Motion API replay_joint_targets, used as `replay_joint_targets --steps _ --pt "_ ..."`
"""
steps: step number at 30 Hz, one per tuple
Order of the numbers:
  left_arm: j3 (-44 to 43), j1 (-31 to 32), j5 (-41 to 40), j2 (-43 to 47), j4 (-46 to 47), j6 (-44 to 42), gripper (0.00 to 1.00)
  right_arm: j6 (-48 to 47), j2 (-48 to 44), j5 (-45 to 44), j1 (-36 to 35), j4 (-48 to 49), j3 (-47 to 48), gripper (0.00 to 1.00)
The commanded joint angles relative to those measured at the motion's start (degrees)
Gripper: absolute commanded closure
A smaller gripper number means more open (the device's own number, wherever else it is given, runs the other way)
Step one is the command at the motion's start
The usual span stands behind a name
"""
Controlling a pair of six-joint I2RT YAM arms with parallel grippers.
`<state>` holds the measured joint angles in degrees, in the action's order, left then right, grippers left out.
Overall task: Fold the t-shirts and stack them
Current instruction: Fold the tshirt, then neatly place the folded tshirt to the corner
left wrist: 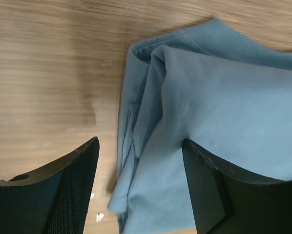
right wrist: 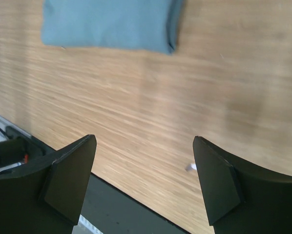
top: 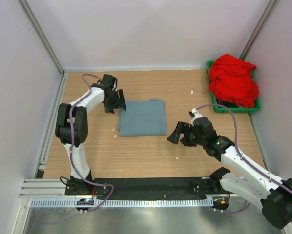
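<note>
The dusty grey-blue t-shirt [top: 142,118] lies folded into a soft, roughly square pad on the middle of the tabletop [top: 136,156], a pale wood-grain board with fine streaks. In the left wrist view the cloth [left wrist: 224,112] looks matte and smooth. Several layers show at its corner, where a stitched hem curls over loose, rounded folds.

The left pincer [top: 115,104] sits at the shirt's far left corner with its black, wedge-shaped fingers spread. From its own camera the pincer [left wrist: 141,146] straddles the cloth's edge, with one finger [left wrist: 209,190] over the fabric and the other over bare wood. Whether it touches the cloth cannot be told.

The right pincer [top: 173,135] is also spread, just right of the shirt and apart from it. It [right wrist: 143,141] is over bare board, and the shirt's near edge [right wrist: 112,24] shows ahead of it.

The bright red t-shirt [top: 232,80] is a crumpled, bulging heap in a green plastic bin [top: 256,104] at the far right corner, well apart from both arms. A few white specks [top: 177,157] dot the wood.
</note>
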<state>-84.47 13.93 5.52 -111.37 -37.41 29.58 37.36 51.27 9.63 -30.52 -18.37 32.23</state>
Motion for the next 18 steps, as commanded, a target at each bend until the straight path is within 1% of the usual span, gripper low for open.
replay_joint_targets --steps 1,4,6,7,8,9,10,11,12,14,15,16,17,18 --pt "-3.67 0.39 3.88 -4.28 4.27 0.91 0.3 2.89 -4.32 -1.89 -0.59 1.41 -5.94 0.13" --pt "-4.83 0.48 0.99 -7.36 3.92 1.88 0.34 2.8 -6.61 -1.72 -0.59 1.32 -8.84 0.13" --pt "-4.74 0.39 0.81 -9.03 3.83 1.97 0.38 3.24 -7.23 -1.19 -0.68 2.72 -10.68 0.13" --pt "-4.74 0.39 0.98 -9.56 3.83 1.97 0.45 3.33 -7.32 -0.49 -0.68 3.6 -11.3 0.13" --pt "-4.66 0.48 1.51 -10.17 4.01 1.97 0.49 3.76 -7.32 -0.05 -0.76 4.65 -12.09 0.13" --pt "-4.39 0.39 2.12 -10.7 4.44 1.88 0.55 4.03 -7.15 0.47 -0.85 7.1 -13.67 0.13" --pt "-4.3 0.39 2.48 -11.49 4.88 1.71 0.68 4.9 -6.97 1.09 -1.11 8.43 -14.47 0.13" --pt "-4.39 0.48 3.0 -12.02 5.15 1.44 0.91 5.26 -6.88 1.36 -1.2 9.83 -15.34 0.13" --pt "-5.44 0.39 3.27 -12.55 5.15 1.01 1.0 5.7 -6.71 1.45 -1.38 12.63 -17.01 0.14" --pt "-7.63 0.13 3.27 -14.48 3.5 -1.27 1.0 6.93 -6.53 1.27 -1.99 15.11 -18.6 0.14" --pt "-11.82 -0.05 2.57 -15.27 1.74 -2.07 1.0 7.37 -6.53 1.18 -2.26 17.64 -20.08 0.14" --pt "-14.47 -1.0 0.65 -17.71 -0.36 -3.73 1.0 7.89 -6.79 0.92 -2.96 18.02 -20.8 0.14" --pt "-17.46 -1.62 0.02 -19.13 -4.74 -4.61 1.0 8.33 -6.88 0.4 -3.31 21.59 -22.37 0.14" --pt "-24.1 -2.24 -1.2 -20.89 -7.13 -5.75 1.0 8.43 -7.05 0.04 -3.75 22.67 -23.08 0.14"
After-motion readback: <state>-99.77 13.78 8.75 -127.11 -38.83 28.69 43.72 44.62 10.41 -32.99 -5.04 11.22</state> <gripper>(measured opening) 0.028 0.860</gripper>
